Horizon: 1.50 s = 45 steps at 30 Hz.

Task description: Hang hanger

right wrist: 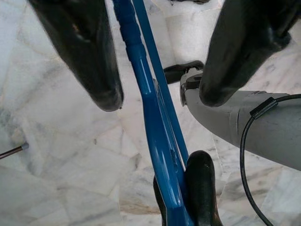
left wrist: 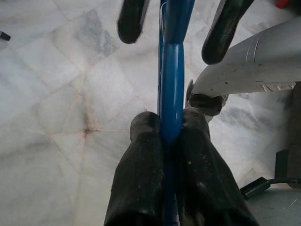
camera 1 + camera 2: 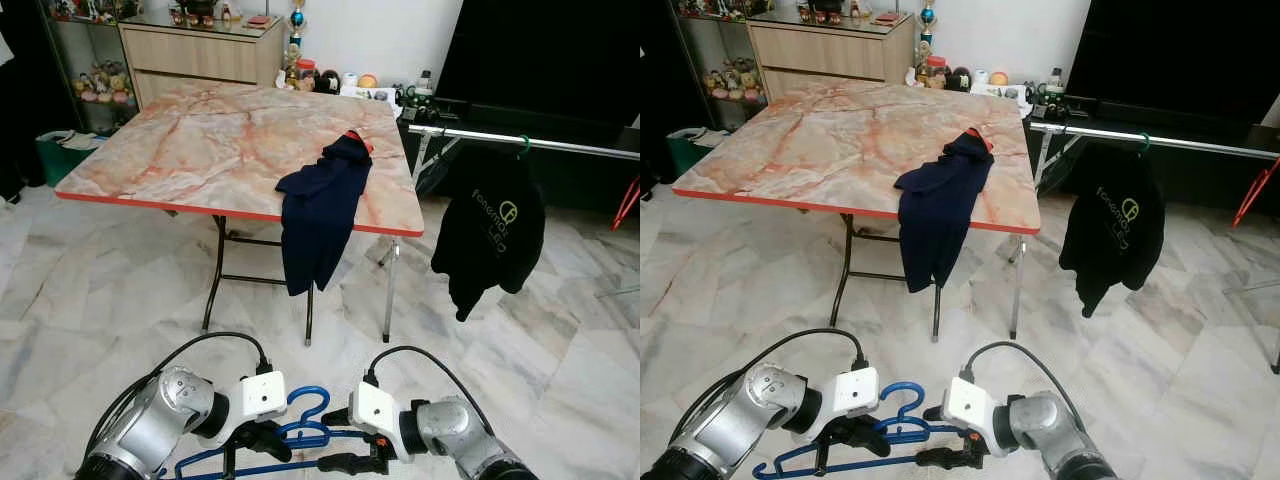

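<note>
Left wrist view, left gripper (image 2: 171,134) clamping hanger (image 2: 172,70)

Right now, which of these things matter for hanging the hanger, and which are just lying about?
For the job: blue hanger, pinched by the left gripper; right gripper, fingers open around it; clothes rail.

Lying about: marble-top table, navy garment, hung black hoodie, sideboard.

Left end effector (image 2: 171,136) clamped; right end effector (image 1: 160,61) spread wide

A navy garment (image 3: 322,210) drapes over the marble-patterned table's (image 3: 200,140) edge.
</note>
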### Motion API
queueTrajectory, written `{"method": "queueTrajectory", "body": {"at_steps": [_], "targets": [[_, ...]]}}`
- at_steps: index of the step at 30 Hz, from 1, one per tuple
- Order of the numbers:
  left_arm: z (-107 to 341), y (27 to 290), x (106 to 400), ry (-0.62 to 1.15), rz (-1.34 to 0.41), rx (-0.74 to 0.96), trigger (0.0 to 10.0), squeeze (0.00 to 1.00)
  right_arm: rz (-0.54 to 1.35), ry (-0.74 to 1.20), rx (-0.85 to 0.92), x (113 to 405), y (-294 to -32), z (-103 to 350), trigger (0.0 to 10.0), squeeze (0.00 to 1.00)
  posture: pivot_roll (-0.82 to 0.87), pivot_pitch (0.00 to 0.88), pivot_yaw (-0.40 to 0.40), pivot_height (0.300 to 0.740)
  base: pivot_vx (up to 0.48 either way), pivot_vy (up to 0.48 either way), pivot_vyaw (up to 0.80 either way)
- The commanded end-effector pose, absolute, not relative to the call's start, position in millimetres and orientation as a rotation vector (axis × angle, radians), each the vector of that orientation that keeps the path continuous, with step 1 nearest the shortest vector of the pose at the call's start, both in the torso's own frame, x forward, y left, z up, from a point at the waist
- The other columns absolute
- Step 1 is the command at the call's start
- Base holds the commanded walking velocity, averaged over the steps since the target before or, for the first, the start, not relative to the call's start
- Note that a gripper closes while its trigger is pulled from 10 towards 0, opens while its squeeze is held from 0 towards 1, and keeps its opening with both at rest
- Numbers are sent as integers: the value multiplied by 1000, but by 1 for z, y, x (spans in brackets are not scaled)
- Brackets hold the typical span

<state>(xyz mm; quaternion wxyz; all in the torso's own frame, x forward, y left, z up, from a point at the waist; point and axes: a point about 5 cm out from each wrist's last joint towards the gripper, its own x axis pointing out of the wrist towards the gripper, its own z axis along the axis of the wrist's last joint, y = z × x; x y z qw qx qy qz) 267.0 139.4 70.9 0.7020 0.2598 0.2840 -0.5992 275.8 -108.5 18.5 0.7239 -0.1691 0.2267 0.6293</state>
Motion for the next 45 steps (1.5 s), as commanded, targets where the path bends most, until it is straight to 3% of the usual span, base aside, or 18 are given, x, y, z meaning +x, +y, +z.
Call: {"method": "queueTrajectory", "body": {"at_steps": [1, 3, 4, 6, 7, 8, 9, 36, 37, 38, 44, 45], "targets": [[75, 137, 267, 623, -1347, 585, 10000, 0, 1370, 520, -353, 273, -111, 14, 8039, 0, 179, 0, -120, 740, 0, 0, 0], [75, 137, 267, 623, -1347, 586, 10000, 0, 1364, 521, -354, 273, -111, 14, 8039, 0, 179, 0, -120, 740, 0, 0, 0], [75, 136, 267, 622, -1348, 586, 10000, 0, 1356, 521, -351, 273, -111, 13, 9765, 0, 177, 0, -119, 740, 0, 0, 0], [75, 136, 267, 621, -1350, 586, 10000, 0, 1353, 522, -349, 273, -112, 13, 10000, 0, 179, 0, -120, 740, 0, 0, 0], [75, 135, 267, 620, -1351, 586, 10000, 0, 1347, 521, -341, 274, -112, 14, 4706, 0, 178, 0, -120, 740, 0, 0, 0], [76, 135, 267, 619, -1351, 586, 10000, 0, 1343, 520, -335, 274, -112, 14, 4118, 0, 178, 0, -120, 740, 0, 0, 0], [76, 135, 267, 619, -1352, 586, 10000, 0, 1344, 521, -333, 274, -112, 14, 0, 0, 180, 0, -121, 740, 0, 0, 0], [79, 133, 269, 609, -1364, 601, 10000, 0, 1367, 535, -245, 274, -112, 16, 0, 0, 182, 0, -123, 740, 0, 0, 0], [79, 133, 269, 609, -1363, 600, 10000, 0, 1354, 540, -258, 274, -114, 15, 4118, 0, 181, 0, -123, 740, 0, 0, 0], [79, 133, 269, 609, -1363, 599, 10000, 0, 1333, 548, -281, 274, -116, 13, 10000, 0, 181, 0, -122, 740, 0, 0, 0], [82, 134, 270, 608, -1365, 608, 10000, 0, 1327, 571, -281, 274, -117, 12, 10000, 0, 182, 0, -123, 740, 0, 0, 0], [84, 134, 271, 605, -1368, 614, 10000, 0, 1327, 572, -269, 275, -117, 13, 10000, 1000, 182, 0, -123, 740, 0, 0, 0]]}}
